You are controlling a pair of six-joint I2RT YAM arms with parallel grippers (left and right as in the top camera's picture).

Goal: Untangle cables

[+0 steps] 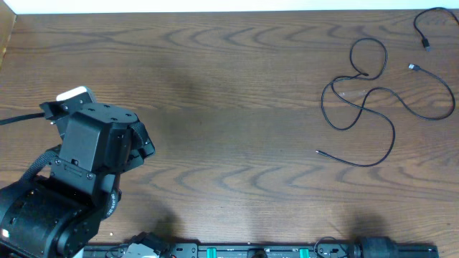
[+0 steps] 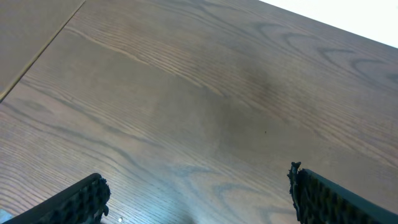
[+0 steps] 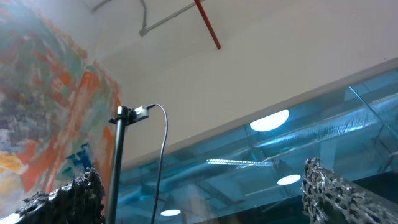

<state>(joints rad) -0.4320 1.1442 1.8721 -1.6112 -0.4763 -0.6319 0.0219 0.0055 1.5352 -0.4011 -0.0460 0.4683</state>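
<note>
The cables point(image 1: 362, 100) lie at the right back of the wooden table: thin black cords in overlapping loops, with one loose end point(image 1: 319, 152) pointing left. Another black cord point(image 1: 424, 25) curls in the far right corner, its plug end showing. My left gripper point(image 1: 145, 145) hovers high over bare wood at the near left, far from the cables. In the left wrist view it point(image 2: 199, 199) is open, with only table between its fingers. My right gripper point(image 3: 202, 199) points up at the ceiling, open and empty; only part of its arm shows in the overhead view.
The table's left edge point(image 1: 6, 43) and a pale far edge point(image 1: 215, 6) bound the surface. A black rail with fittings point(image 1: 251, 251) runs along the front edge. The left arm's bulky base point(image 1: 43, 215) fills the near left corner.
</note>
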